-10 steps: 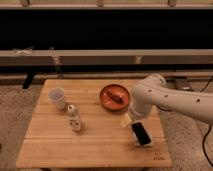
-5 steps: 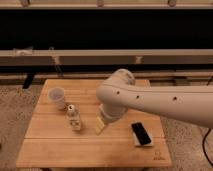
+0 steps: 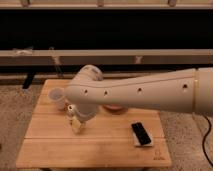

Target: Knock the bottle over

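So the big white smooth-shelled robot arm (image 3: pixel 150 92) stretches in from the right edge and lies pretty much level across the middle of the view. It slims down a bit toward a fat rounded joint housing (image 3: pixel 86 92) left of centre, and there's a row of small dark dots along its side. From that joint the wrist bends straight down, and the pale yellowish gripper (image 3: pixel 76 124) hangs right under it, pointing downward, low at left-centre and partly in the arm's shadow.
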Controlling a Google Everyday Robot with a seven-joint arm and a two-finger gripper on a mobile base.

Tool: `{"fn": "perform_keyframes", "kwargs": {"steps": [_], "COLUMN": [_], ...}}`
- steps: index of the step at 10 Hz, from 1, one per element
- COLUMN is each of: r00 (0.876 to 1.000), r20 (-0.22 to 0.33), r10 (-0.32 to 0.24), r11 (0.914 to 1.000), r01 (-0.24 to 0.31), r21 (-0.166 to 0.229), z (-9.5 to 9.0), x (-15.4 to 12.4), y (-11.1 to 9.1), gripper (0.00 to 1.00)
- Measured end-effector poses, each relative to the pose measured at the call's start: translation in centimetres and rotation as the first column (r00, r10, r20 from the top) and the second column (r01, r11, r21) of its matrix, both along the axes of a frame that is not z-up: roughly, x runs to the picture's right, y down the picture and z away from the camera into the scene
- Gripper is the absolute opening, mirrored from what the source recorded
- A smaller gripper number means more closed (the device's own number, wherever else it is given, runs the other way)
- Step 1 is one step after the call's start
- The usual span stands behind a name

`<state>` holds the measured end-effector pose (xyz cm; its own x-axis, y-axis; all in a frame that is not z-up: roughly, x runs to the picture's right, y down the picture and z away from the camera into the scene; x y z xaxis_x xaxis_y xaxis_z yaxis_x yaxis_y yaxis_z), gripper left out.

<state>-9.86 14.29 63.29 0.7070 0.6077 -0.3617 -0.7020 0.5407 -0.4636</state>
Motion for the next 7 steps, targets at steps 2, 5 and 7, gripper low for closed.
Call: {"fn": "perform_keyframes", "kwargs": {"steps": [2, 5, 7], "r00": [0.999, 0.996, 0.995], "r20": [0.040, 0.084, 0.100], "r10": [-0.004, -0.023, -0.029], "r11": [0.9998, 0.9989, 0.9977], "r01": [0.004, 0.019, 0.023], "r21": [0.021, 0.043, 0.063], "z": [0.5, 0.9, 1.1], "x": [-2.6, -6.8, -9.4], "y": [0.1, 0.1, -0.2], "gripper": [0.80, 0.80, 0.80]}}
